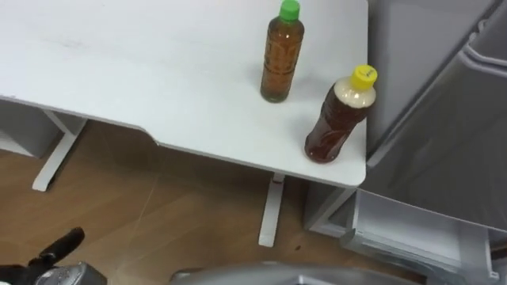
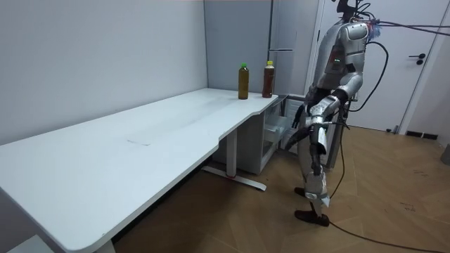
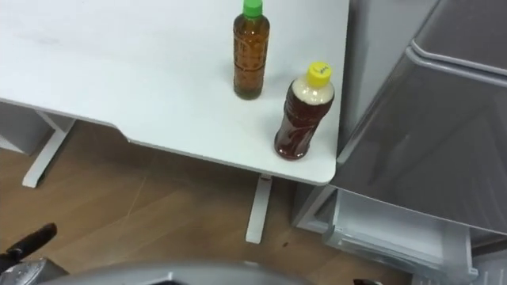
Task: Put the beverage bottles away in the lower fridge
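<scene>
Two drink bottles stand upright on the white table (image 1: 158, 71) near its right corner. One is a slim bottle with a green cap (image 1: 281, 55) and amber liquid. The other is a waisted bottle with a yellow cap (image 1: 339, 117) and dark brown liquid, close to the table's edge. The grey fridge (image 1: 444, 119) stands just right of the table, and its lower drawer (image 1: 412, 229) is pulled out. My left hand (image 1: 57, 249) hangs low at the lower left, holding nothing, far from the bottles. In the room view I stand upright at the table's corner before the fridge, both arms lowered, the right hand (image 2: 315, 149) by my thigh.
The table's white legs (image 1: 271, 210) stand on the wooden floor below the corner. The table top runs far to the left. A white door (image 2: 415, 63) is behind me in the room view.
</scene>
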You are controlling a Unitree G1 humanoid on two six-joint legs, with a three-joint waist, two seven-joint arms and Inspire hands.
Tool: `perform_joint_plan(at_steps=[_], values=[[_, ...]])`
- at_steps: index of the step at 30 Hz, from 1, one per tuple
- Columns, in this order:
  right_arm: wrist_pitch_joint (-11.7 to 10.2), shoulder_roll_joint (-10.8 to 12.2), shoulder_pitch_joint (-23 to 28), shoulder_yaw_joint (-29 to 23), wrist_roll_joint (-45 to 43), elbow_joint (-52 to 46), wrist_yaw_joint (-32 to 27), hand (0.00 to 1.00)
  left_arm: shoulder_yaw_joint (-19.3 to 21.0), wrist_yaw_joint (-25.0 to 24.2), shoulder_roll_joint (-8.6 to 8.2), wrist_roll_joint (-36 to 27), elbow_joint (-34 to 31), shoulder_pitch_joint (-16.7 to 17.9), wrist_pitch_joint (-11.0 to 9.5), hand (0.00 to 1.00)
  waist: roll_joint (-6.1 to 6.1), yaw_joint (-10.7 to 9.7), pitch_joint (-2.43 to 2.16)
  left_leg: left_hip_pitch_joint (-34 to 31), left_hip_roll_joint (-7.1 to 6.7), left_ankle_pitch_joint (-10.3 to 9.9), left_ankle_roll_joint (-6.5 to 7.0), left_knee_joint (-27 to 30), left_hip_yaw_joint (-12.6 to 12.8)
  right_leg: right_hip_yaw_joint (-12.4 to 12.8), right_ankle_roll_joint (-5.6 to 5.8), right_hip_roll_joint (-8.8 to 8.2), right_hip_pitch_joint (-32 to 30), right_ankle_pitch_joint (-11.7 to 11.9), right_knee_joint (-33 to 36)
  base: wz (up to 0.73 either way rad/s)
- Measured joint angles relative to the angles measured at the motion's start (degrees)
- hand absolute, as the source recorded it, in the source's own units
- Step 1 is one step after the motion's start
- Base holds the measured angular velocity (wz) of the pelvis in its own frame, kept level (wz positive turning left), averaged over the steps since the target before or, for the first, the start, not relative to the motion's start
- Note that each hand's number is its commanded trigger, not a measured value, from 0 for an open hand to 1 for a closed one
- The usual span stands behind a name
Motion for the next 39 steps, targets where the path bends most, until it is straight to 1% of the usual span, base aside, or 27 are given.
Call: perform_joint_plan(at_steps=[1, 2, 3, 4, 6, 7, 9, 10, 11, 14, 15, 17, 18, 19, 20, 21, 23, 25, 26, 28, 30, 33, 34, 35, 36, 37, 39], values=[[-0.03, 0.00, 0.52, 0.04, -0.01, -0.53, 0.10, 0.00, -0.43, 0.75, 0.00, 1.89, -2.94, 0.02, -0.11, 0.00, 0.02, -0.03, 0.02, 0.06, -0.09, -0.03, 0.03, 0.08, -0.77, -0.48, 0.00, 0.00, 0.50, 0.00, -0.18, 0.27], [-0.06, -0.04, 0.77, 0.08, -0.02, -0.68, 0.09, 0.00, -1.23, 1.44, -0.01, 3.05, -6.24, 0.14, -0.27, 0.00, 0.06, 0.06, 0.01, 0.03, -0.54, -0.03, 0.01, 0.16, -1.29, -0.82, 0.00, 0.00, 0.58, 0.00, -0.56, 0.25], [-0.05, -0.10, 0.77, 0.09, -0.01, -0.77, 0.10, 0.00, -1.68, 1.79, -0.01, 3.37, -7.84, 0.16, -0.45, 0.00, 0.18, 0.18, 0.01, -0.05, -0.58, -0.02, -0.02, 0.18, -1.49, -0.89, -0.01, 0.04, 0.62, 0.00, -0.74, 0.17], [-0.08, -0.29, 0.76, 0.10, 0.03, -1.07, 0.14, 0.00, -2.44, 2.03, -0.02, 3.47, -10.55, 0.16, -1.29, 0.00, 0.45, 0.22, 0.03, -0.26, -0.62, 0.10, -0.11, 0.20, -1.84, -1.14, -0.03, 0.03, 0.51, 0.01, -0.74, 0.10], [-0.75, -0.98, 0.74, 0.57, 0.03, -0.78, 0.31, 0.00, -3.51, 1.88, 0.00, 5.72, -13.75, 0.18, -2.85, 0.00, 0.91, 0.05, 0.14, -0.33, -0.62, 0.17, -0.17, 0.31, -2.07, -1.73, -0.08, 0.02, 0.68, -0.02, -0.91, 0.09], [-1.19, -1.10, 0.75, 0.66, 0.04, -0.61, 0.32, 0.00, -3.75, 1.81, 0.01, 6.14, -14.67, 0.18, -2.87, 0.00, 1.06, -0.10, 0.15, -0.43, -0.63, 0.17, -0.17, 0.43, -2.15, -1.86, -0.09, 0.00, 0.67, -0.03, -0.94, 0.07], [-1.96, -1.20, 0.73, 1.10, 0.38, -0.26, 0.32, 0.00, -4.36, 1.70, 0.01, 9.07, -17.92, 0.18, -2.90, 0.00, 1.02, -0.14, 0.20, -0.92, -0.64, 0.19, -0.20, 0.62, -2.32, -2.02, -0.11, 0.00, 0.49, -0.04, -1.06, 0.07], [-2.56, -1.16, 0.39, 1.18, 0.41, 0.65, 0.33, 0.00, -4.79, 1.44, 0.00, 11.73, -20.65, 0.18, -3.12, 0.00, 0.85, -0.08, 0.35, -1.01, -0.66, 0.21, -0.21, 0.62, -2.34, -2.02, -0.10, -0.02, 0.49, -0.05, -1.08, 0.03], [-2.90, -1.16, 0.28, 1.24, 0.44, 1.00, 0.34, 0.00, -5.20, 0.66, 0.05, 13.52, -22.64, 0.19, -3.91, 0.00, 0.69, 0.03, 0.36, -1.02, -0.68, 0.24, -0.18, 0.63, -2.34, -2.01, -0.07, -0.06, 0.52, -0.07, -1.08, 0.00], [-4.21, -1.10, 0.23, 1.85, 0.48, 1.50, 0.49, 0.00, -6.23, -1.44, 0.15, 14.14, -28.09, 0.18, -4.24, 0.00, 0.32, -0.07, 0.27, -0.97, -0.79, 0.30, -0.11, 0.62, -2.38, -2.05, 0.05, -0.22, 0.62, -0.15, -1.02, 0.00], [-4.51, -1.08, 0.23, 2.20, 0.48, 1.73, 0.48, 0.00, -6.55, -1.67, 0.17, 14.26, -29.12, 0.17, -4.25, 0.00, 0.28, -0.20, 0.31, -0.89, -0.80, 0.30, -0.10, 0.61, -2.37, -2.01, 0.07, -0.24, 0.66, -0.16, -1.00, 0.00], [-5.56, -1.00, -0.09, 2.74, 0.46, 3.20, 0.47, 0.00, -8.20, -2.89, 0.24, 14.45, -32.82, 0.13, -4.39, 0.00, -0.06, -0.53, 0.48, -0.89, -0.78, 0.30, -0.10, 0.64, -2.48, -2.10, 0.09, -0.31, 0.79, -0.15, -1.04, 0.02], [-5.84, -0.96, -0.15, 2.73, 0.43, 3.47, 0.47, 0.00, -8.48, -3.32, 0.25, 14.46, -33.74, 0.12, -4.40, 0.00, -0.15, -0.62, 0.58, -0.90, -0.78, 0.30, -0.10, 0.63, -2.50, -2.10, 0.09, -0.34, 0.79, -0.15, -1.05, 0.03], [-6.36, -0.85, -0.18, 2.71, 0.45, 3.79, 0.48, 0.00, -8.82, -3.99, 0.28, 14.46, -35.72, 0.13, -4.40, 0.00, -0.30, -0.96, 0.80, -0.90, -0.82, 0.30, -0.10, 0.62, -2.52, -2.08, 0.09, -0.34, 0.79, -0.15, -1.10, 0.00], [-6.82, -0.80, -0.29, 2.71, 0.44, 4.31, 0.49, 0.00, -8.96, -4.47, 0.30, 14.45, -38.01, 0.13, -4.44, 0.00, -0.40, -1.35, 0.88, -0.90, -0.81, 0.30, -0.10, 0.60, -2.48, -1.98, 0.09, -0.33, 0.72, -0.15, -1.09, 0.00], [-6.90, -0.82, -0.46, 2.70, 0.44, 4.71, 0.49, 0.00, -9.08, -4.62, 0.33, 14.45, -39.09, 0.11, -4.66, 0.00, -0.40, -1.49, 0.88, -0.89, -0.80, 0.30, -0.10, 0.59, -2.43, -1.90, 0.09, -0.32, 0.68, -0.15, -1.07, -0.05], [-7.09, -0.83, -0.81, 2.71, 0.46, 5.68, 0.68, 0.00, -10.35, -6.10, 1.08, 14.47, -41.37, -0.32, -6.46, 0.00, -0.29, -1.85, 0.93, -0.83, -0.79, 0.30, -0.10, 0.55, -2.27, -1.62, 0.09, -0.29, 0.66, -0.15, -1.07, -0.05], [-7.37, -0.82, -0.86, 2.72, 0.48, 6.81, 1.45, 0.00, -11.21, -7.84, 1.65, 14.49, -41.74, -0.98, -6.88, 0.00, -0.13, -2.20, 0.95, -0.81, -0.78, 0.30, -0.10, 0.59, -2.18, -1.53, 0.09, -0.27, 0.63, -0.15, -1.02, 0.00], [-7.35, -0.81, -1.34, 2.77, 0.59, 7.56, 1.75, 0.00, -11.55, -8.86, 1.80, 14.50, -41.79, -1.35, -6.88, 0.00, -0.11, -2.62, 0.99, -0.93, -0.76, 0.30, -0.10, 0.60, -2.17, -1.43, 0.09, -0.23, 0.49, -0.15, -0.98, 0.00], [-7.06, -0.83, -1.86, 2.80, 0.63, 8.18, 1.74, 0.00, -12.16, -9.89, 1.83, 14.54, -41.84, -1.55, -6.88, 0.00, 0.08, -2.91, 1.05, -0.97, -0.72, 0.29, -0.09, 0.53, -1.89, -0.77, 0.07, -0.06, 0.29, -0.14, -0.98, -0.07], [-7.07, -0.83, -1.89, 3.16, 0.94, 8.31, 1.74, 0.00, -12.95, -10.93, 1.90, 14.80, -42.24, -1.58, -6.87, 0.00, 0.08, -3.19, 1.05, -0.97, -0.69, 0.28, -0.09, 0.40, -1.87, -0.70, 0.06, 0.00, 0.24, -0.13, -1.00, -0.04], [-7.00, -0.76, -2.84, 3.39, 0.99, 10.25, 1.83, 0.00, -14.97, -12.59, 1.98, 16.57, -46.73, -1.58, -6.87, 0.00, -0.07, -3.61, 1.00, -1.46, -0.65, 0.27, -0.08, 0.42, -1.68, -0.38, 0.00, 0.05, -0.55, -0.08, -0.88, -0.04], [-7.00, -0.75, -3.24, 3.61, 0.98, 11.06, 1.87, 0.00, -15.98, -13.43, 2.27, 16.89, -48.87, -1.58, -6.93, 0.00, -0.08, -3.78, 0.97, -1.47, -0.62, 0.28, -0.08, 0.41, -1.49, -0.15, 0.00, 0.07, -0.64, -0.06, -0.86, -0.07], [-6.80, -0.75, -3.61, 4.58, 0.98, 11.31, 1.87, 0.00, -17.15, -14.53, 2.82, 17.66, -49.66, -1.69, -7.32, 0.00, -0.02, -4.18, 0.85, -1.30, -0.60, 0.28, -0.08, 0.41, -1.37, -0.05, 0.00, 0.06, -0.51, -0.06, -0.78, -0.06], [-6.71, -0.75, -3.82, 5.24, 0.98, 11.30, 1.85, 0.00, -17.92, -15.24, 3.09, 18.15, -49.66, -1.92, -7.45, 0.00, 0.03, -4.37, 0.86, -1.19, -0.61, 0.29, -0.08, 0.41, -1.27, 0.00, 0.00, 0.04, -0.42, -0.06, -0.77, -0.07], [-6.71, -0.72, -4.33, 5.81, 0.95, 11.30, 1.91, 0.00, -19.15, -17.07, 3.28, 18.68, -49.66, -2.39, -7.43, 0.00, -0.06, -4.44, 0.75, -1.08, -0.61, 0.30, -0.08, 0.43, -0.79, 0.24, 0.01, 0.02, -0.39, -0.06, -0.78, -0.13], [-6.83, -0.69, -4.96, 7.28, 0.82, 11.67, 1.94, 0.00, -21.41, -19.82, 3.45, 19.04, -49.65, -3.33, -7.37, 0.00, 0.03, -4.66, 0.82, -0.81, -0.54, 0.30, -0.08, 0.46, -0.35, 0.90, 0.01, 0.05, -0.36, -0.06, -0.79, -0.14]])
